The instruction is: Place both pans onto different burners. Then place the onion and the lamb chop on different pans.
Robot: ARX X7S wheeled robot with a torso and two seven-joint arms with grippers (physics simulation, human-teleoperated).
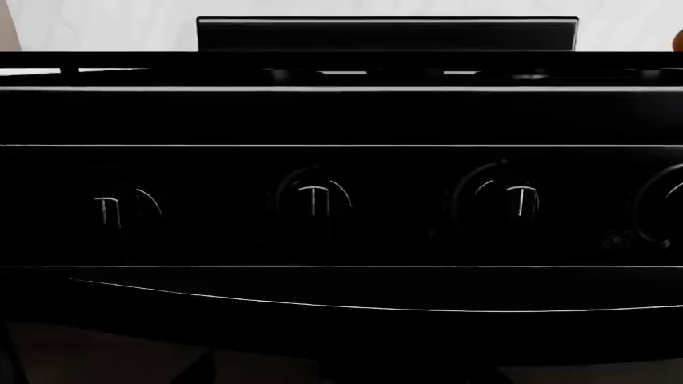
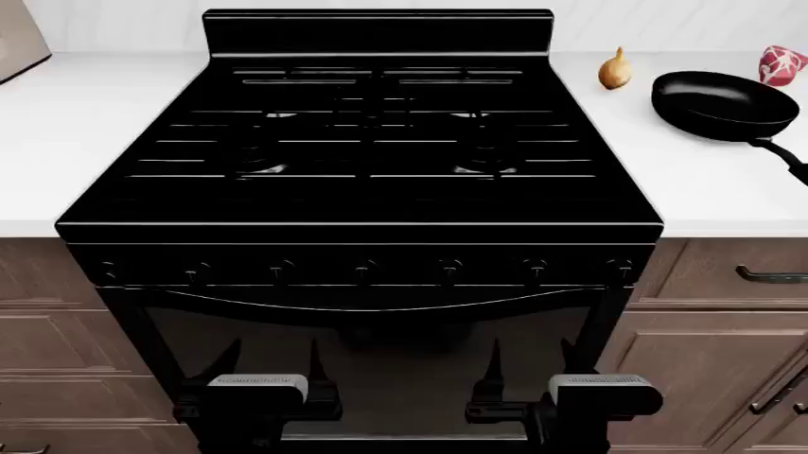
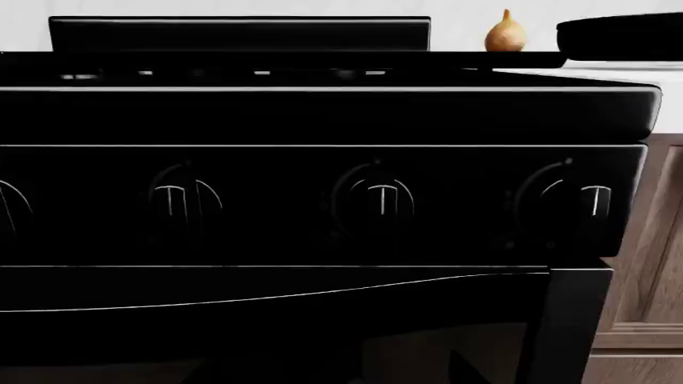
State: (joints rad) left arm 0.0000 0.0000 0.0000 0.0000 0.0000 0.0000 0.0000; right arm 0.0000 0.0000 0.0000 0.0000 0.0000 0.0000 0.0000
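Note:
One black pan [image 2: 724, 102] with a black handle sits on the white counter right of the stove; its rim also shows in the right wrist view [image 3: 625, 36]. The onion [image 2: 615, 69] stands on the counter between the stove and that pan, and shows in the right wrist view [image 3: 506, 34]. The lamb chop [image 2: 781, 64] lies behind the pan at the far right. The front burners [image 2: 265, 156] [image 2: 486, 156] are bare. The pan with the wooden handle is out of view. My left gripper [image 2: 272, 367] and right gripper [image 2: 533, 367] hang low before the oven door, both open and empty.
The black stove has a row of knobs [image 2: 363, 270] along its front, seen close in both wrist views [image 1: 313, 196] [image 3: 381, 196]. Wooden cabinets with a drawer handle [image 2: 770, 276] flank the oven. A beige object [image 2: 19, 38] stands at the counter's far left corner.

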